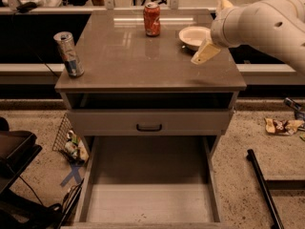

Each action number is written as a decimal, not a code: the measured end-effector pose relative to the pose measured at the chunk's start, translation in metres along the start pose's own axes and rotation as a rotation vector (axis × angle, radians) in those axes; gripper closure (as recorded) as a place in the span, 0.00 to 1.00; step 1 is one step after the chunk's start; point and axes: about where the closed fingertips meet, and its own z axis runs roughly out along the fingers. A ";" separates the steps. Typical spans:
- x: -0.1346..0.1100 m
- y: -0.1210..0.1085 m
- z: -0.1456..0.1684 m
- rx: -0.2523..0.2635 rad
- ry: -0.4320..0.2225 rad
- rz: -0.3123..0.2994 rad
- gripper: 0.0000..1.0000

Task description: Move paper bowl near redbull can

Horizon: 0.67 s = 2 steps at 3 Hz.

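Observation:
The paper bowl (192,36) sits upright at the back right of the grey cabinet top (128,56). The redbull can (69,54) stands at the top's left edge, far from the bowl. My gripper (210,30) comes in from the right and hovers at the bowl's right rim. It is open and empty. One cream finger (206,53) points down in front of the bowl and the other (222,4) sticks up behind it. The wrist hides the bowl's right edge.
An orange-red soda can (152,18) stands at the back middle, left of the bowl. The cabinet's lower drawer (147,194) is pulled open toward me. Litter and a wire basket (69,142) lie on the floor at the left, a black bar (267,190) at the right.

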 end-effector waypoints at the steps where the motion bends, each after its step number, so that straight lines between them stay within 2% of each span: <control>1: 0.000 0.005 0.022 -0.008 -0.006 -0.018 0.00; 2: -0.005 0.002 0.050 -0.021 -0.030 -0.049 0.00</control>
